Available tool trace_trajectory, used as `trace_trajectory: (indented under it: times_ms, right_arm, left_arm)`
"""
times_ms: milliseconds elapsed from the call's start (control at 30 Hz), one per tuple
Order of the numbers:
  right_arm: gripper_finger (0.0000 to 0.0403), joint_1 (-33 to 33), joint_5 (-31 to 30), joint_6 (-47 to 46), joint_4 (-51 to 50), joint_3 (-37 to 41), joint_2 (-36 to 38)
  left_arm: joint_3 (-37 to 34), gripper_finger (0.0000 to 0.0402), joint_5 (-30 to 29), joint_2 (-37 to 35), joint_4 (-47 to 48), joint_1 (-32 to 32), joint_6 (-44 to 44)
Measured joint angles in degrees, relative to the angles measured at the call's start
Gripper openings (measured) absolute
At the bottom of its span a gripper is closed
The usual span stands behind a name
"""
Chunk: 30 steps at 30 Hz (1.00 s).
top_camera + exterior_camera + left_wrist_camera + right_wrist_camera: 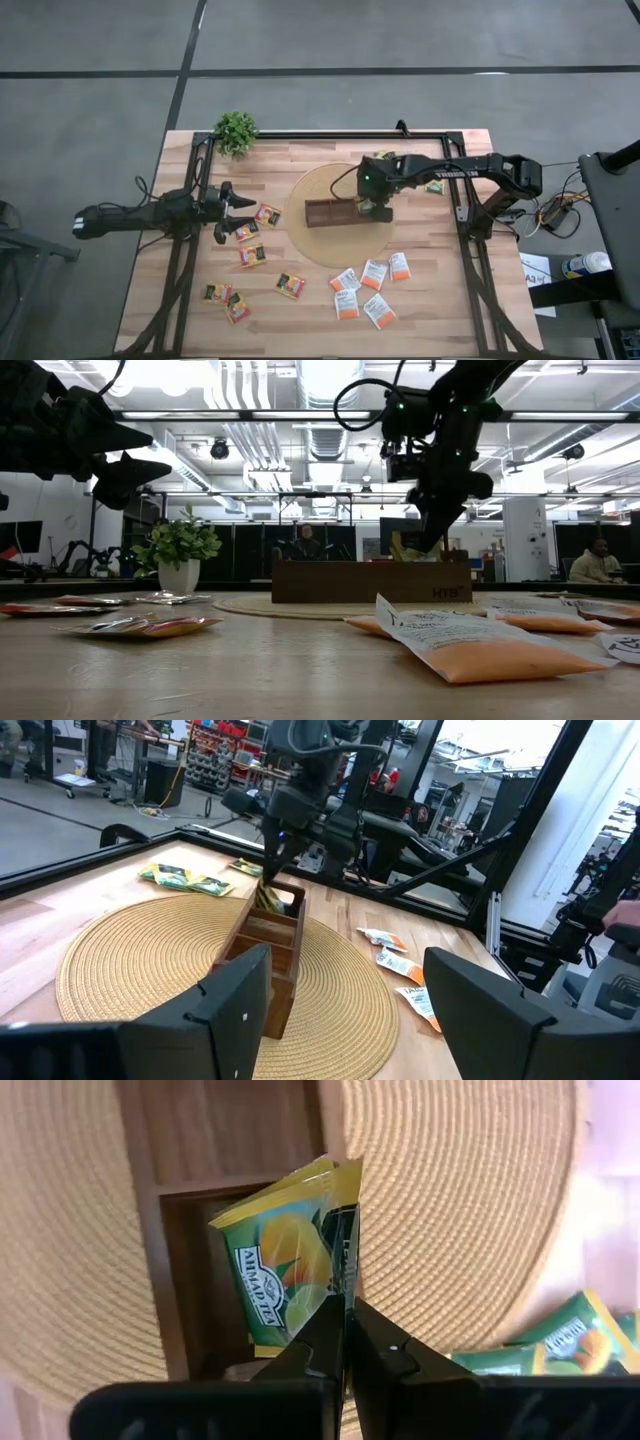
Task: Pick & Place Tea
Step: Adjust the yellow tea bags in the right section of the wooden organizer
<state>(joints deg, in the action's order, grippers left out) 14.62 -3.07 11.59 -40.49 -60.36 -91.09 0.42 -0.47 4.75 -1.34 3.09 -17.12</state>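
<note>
Right gripper (345, 1342), which I see clamped shut on a green-yellow tea sachet (290, 1265), hangs over the wooden box's (330, 211) end compartment.

Overhead, table-level, two wrist views; shared wooden box (330, 212).

Bright ceiling lights (330, 385) glare overhead — arms silhouetted, nearest sachets (480, 645) softly blurred.

green-yellow tea sachet (290, 1265) pinched by one edge between the closed fingertips (330, 1335), standing up beyond them, creased, tilted, over a wooden box compartment, more green-yellow sachets (560, 1335) flat off to the fingers' side
</note>
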Motion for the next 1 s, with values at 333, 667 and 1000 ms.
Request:
trace_trajectory:
  times_ms: [333, 667, 1000]
  right_arm:
    - [0.0008, -1.2, -3.1, -1.7, 0.1, 0.0, 1.0]
    - [0.0015, -1.3, 3.9, -5.5, 0.4, 1.7, 1.1]
    - [0.0130, -1.2, 4.6, -5.7, 0.3, 2.0, 1.1]
  left_arm:
    - [0.0, 0.0257, 0.0, 0.0, 0.0, 0.0, 0.0]
    - [0.0, 0.0257, 0.0, 0.0, 0.0, 0.0, 0.0]
    - [0.0, 0.0257, 0.0, 0.0, 0.0, 0.0, 0.0]
